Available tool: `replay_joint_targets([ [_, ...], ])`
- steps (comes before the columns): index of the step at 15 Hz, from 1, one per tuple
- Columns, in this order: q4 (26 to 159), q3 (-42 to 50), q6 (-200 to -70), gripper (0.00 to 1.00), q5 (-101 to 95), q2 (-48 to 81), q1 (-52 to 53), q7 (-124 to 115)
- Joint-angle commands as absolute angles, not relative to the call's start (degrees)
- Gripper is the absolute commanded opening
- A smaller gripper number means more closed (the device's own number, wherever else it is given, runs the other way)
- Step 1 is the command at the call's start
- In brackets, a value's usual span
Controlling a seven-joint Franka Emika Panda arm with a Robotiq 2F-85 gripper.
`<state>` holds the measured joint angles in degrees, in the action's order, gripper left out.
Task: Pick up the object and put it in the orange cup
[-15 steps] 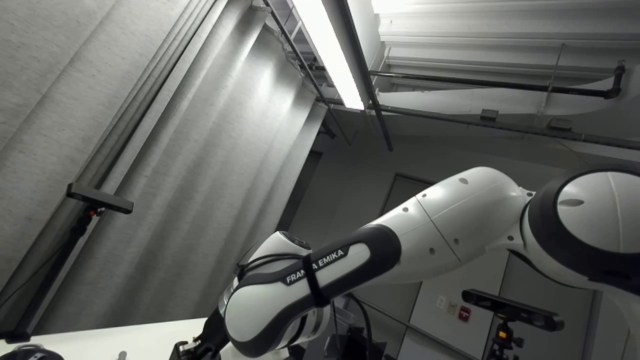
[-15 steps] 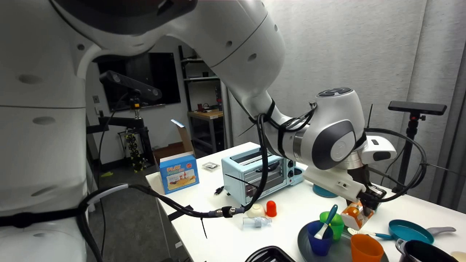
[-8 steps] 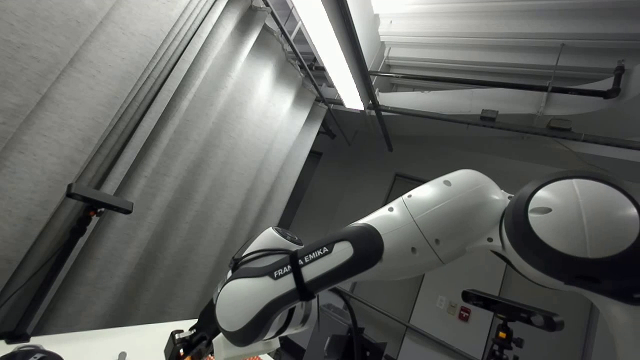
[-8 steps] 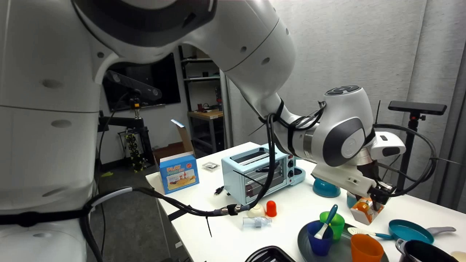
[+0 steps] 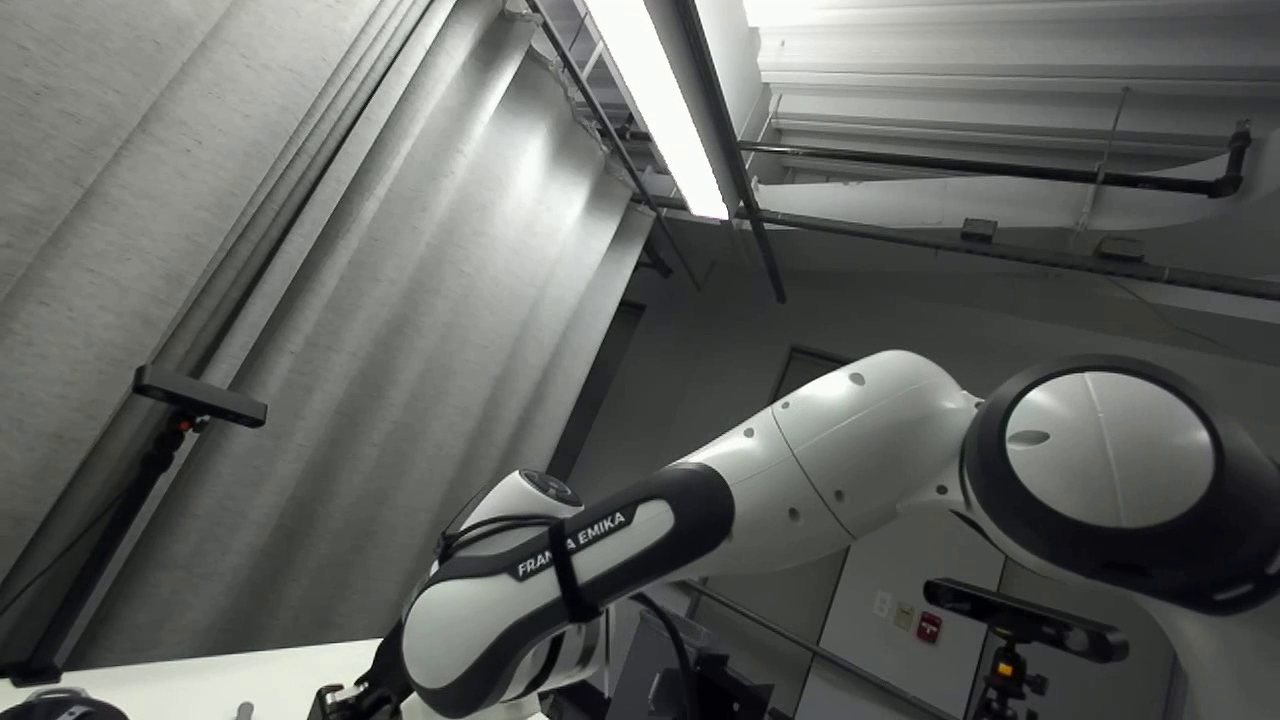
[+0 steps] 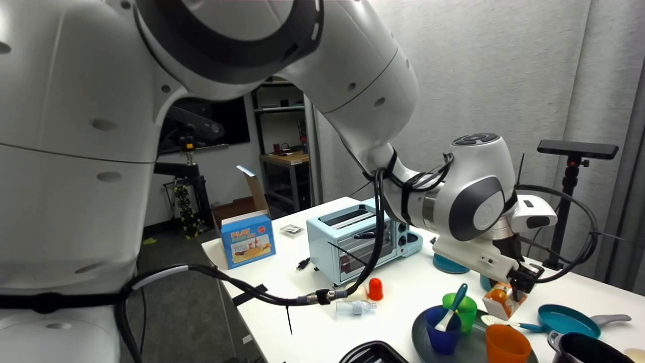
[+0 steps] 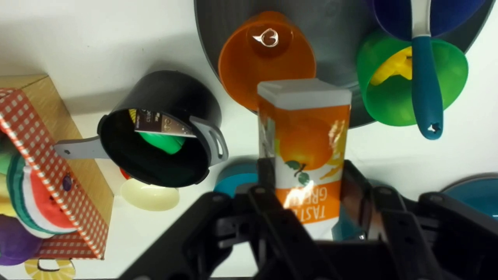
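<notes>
- Orange and white, the carton [image 7: 307, 144] is hanging above the white bench [image 6: 322, 335], leaning at an angle.
- The end effector [image 7: 310, 173] is gripping it, its two fingers [image 7: 356, 181] pressing on opposite sides and standing only the carton's width apart.
- In the wrist view the carton's pale end is overlapping the rim of the orange cup [image 7: 241, 66]; in an exterior view it is hanging apart from the cup, above and beyond it.
- The orange cup is standing on a dark grey plate [image 7: 334, 42], sharing it with a green cup [image 7: 369, 93] and a blue cup [image 6: 444, 342].
- A teal-handled utensil [image 7: 427, 81] is resting its white end in the blue cup, its handle reaching over the green one.
- A black pot [image 7: 175, 87] is standing just beside the plate.
- A blue pan [image 6: 562, 320] is lying near the pot.
- A light blue toaster oven [image 6: 325, 252] is standing well apart from the cups.
</notes>
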<state>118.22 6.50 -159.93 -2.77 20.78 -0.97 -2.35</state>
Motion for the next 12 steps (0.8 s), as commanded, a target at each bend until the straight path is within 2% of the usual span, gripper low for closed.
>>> replay_joint_targets([
  [1, 116.99, 6.32, -162.04, 0.2, -3.28, 23.54, -1.35, -2.81],
  [12, 113.3, 7.11, -165.47, 0.2, -2.97, 29.31, -1.77, -2.66],
])
